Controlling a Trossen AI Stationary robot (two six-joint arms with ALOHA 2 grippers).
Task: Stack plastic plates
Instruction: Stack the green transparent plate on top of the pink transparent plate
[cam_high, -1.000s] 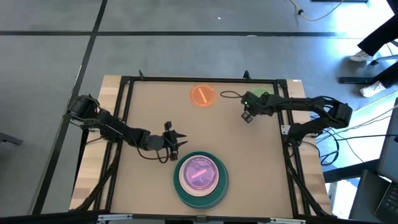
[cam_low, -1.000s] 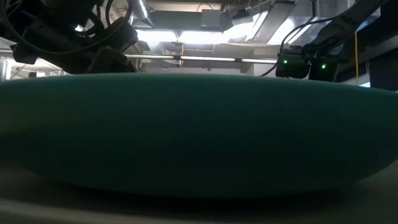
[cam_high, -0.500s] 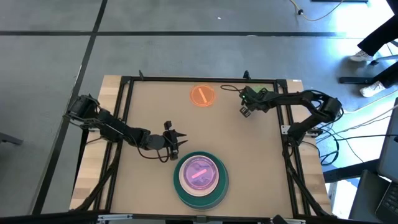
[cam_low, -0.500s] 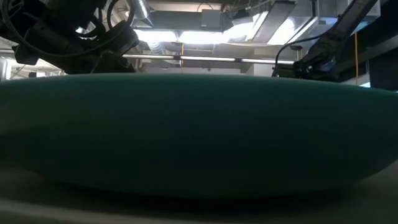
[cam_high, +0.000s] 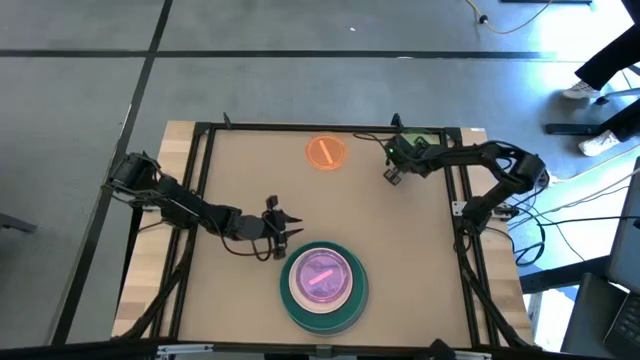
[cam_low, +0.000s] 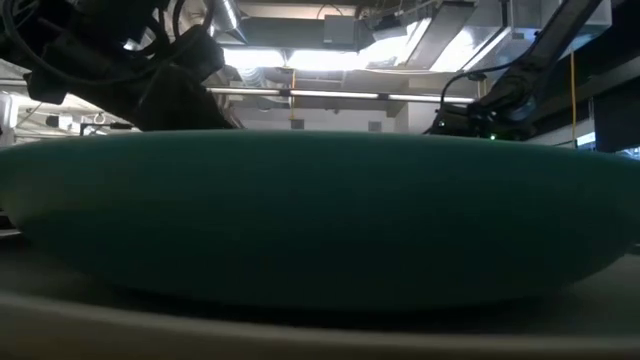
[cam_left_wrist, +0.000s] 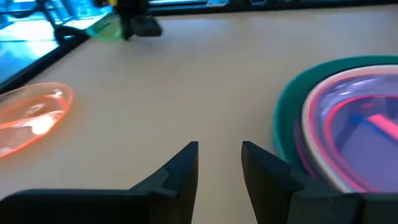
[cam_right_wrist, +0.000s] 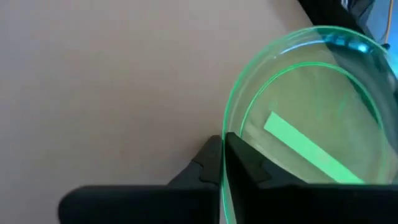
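Since the stack (cam_high: 322, 288) at the near edge of the table (cam_high: 240, 180) already has a teal plate (cam_low: 320, 220) at the bottom w/ pinkish plates nested on top, most of the job looks done; the orange plate (cam_high: 325, 153) sits alone at the far edge and the green plate (cam_right_wrist: 311, 118) is at the far right corner. Right gripper (cam_right_wrist: 222, 163) has its fingers pressed together on the green plate's rim, pinching it. Left gripper (cam_left_wrist: 219, 168) sits just beside the stack, fingers a little apart, holding nothing.
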